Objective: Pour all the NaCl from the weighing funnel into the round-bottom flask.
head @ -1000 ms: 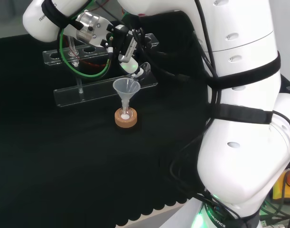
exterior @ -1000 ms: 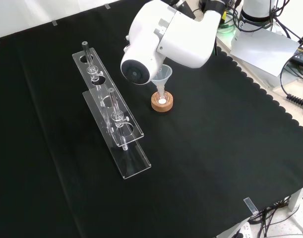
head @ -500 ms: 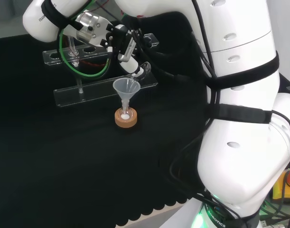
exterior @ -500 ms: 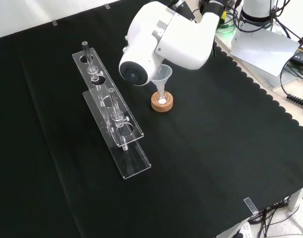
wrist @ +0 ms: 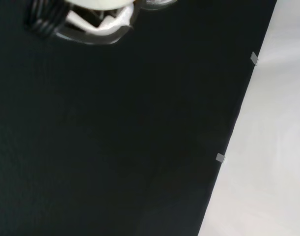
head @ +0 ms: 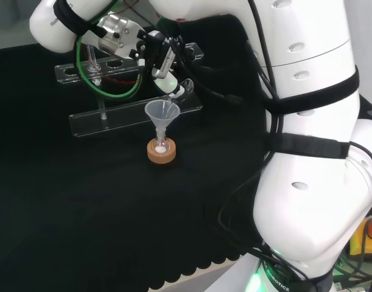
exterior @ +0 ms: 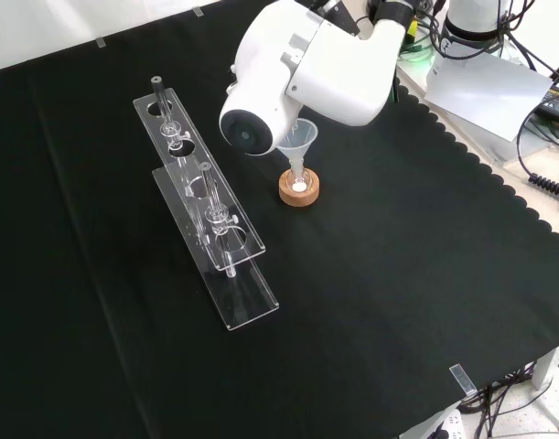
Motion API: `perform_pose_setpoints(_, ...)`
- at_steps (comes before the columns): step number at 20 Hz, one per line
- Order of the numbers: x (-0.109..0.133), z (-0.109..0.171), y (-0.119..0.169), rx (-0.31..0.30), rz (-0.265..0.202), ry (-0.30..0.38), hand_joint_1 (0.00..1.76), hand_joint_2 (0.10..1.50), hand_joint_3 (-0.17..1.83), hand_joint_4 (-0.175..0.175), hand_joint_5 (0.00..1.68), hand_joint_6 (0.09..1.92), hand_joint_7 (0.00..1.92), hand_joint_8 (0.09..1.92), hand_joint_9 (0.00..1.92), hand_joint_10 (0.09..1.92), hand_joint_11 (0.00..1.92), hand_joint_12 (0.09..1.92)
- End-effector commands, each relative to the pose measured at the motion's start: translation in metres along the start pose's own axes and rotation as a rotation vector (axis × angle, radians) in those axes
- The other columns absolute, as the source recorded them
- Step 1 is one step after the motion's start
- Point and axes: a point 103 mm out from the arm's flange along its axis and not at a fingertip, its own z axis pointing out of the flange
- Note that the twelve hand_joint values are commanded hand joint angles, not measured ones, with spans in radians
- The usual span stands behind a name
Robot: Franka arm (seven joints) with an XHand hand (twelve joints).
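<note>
While the hand (head: 163,61) hangs above and just behind the clear funnel (head: 162,113) in the head view, its fingers pinch a small clear weighing funnel (head: 181,89) tilted toward that funnel's mouth. Below, the funnel's stem runs into the round-bottom flask (exterior: 298,184), which sits in a cork ring (exterior: 299,190) on the black cloth (exterior: 398,274) with white powder in it. Beside them stands 1 clear acrylic rack (exterior: 210,215).
</note>
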Motion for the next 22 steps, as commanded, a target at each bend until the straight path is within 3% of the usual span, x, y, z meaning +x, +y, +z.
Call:
perform_pose_setpoints(1, 0.000, 0.003, 0.000, -0.008, -0.005, 0.017, 1.08, 0.67, 0.76, 0.175, 1.13, 0.97, 0.55, 0.65, 0.86, 0.43, 0.63, 1.17)
perform_pose_setpoints(11, -0.007, 0.023, 0.009, -0.037, -0.012, 0.078, 1.08, 0.67, 0.76, 0.175, 1.13, 0.97, 0.55, 0.65, 0.86, 0.44, 0.62, 1.17)
perform_pose_setpoints(22, -0.011, 0.042, 0.016, -0.111, -0.036, 0.227, 1.08, 0.67, 0.76, 0.175, 1.13, 0.97, 0.55, 0.65, 0.86, 0.44, 0.63, 1.18)
